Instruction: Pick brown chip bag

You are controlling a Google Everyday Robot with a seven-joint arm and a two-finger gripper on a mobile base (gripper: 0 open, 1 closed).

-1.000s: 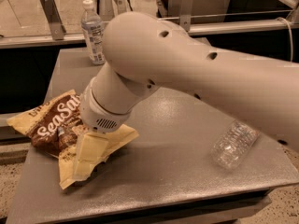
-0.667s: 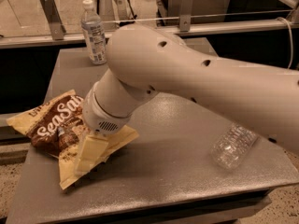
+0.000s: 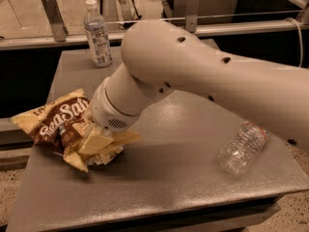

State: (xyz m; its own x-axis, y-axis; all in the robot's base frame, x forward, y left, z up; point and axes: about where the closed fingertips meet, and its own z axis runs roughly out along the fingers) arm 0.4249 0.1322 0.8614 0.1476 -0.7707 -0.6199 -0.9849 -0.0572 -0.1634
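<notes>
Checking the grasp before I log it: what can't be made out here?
- Gripper: camera view, hidden under the wrist, down at the bag.
- Bag's right part: camera view, covered by the wrist.
- Arm: camera view, its base is cut off by the right edge.
- Upright bottle: camera view, label text too small to read.

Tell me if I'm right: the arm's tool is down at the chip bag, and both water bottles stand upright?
Not quite. Only the back bottle stands upright; the other bottle lies on its side near the right edge of the table, as the camera view shows. The rest holds: the tool is down at the chip bag.
</notes>
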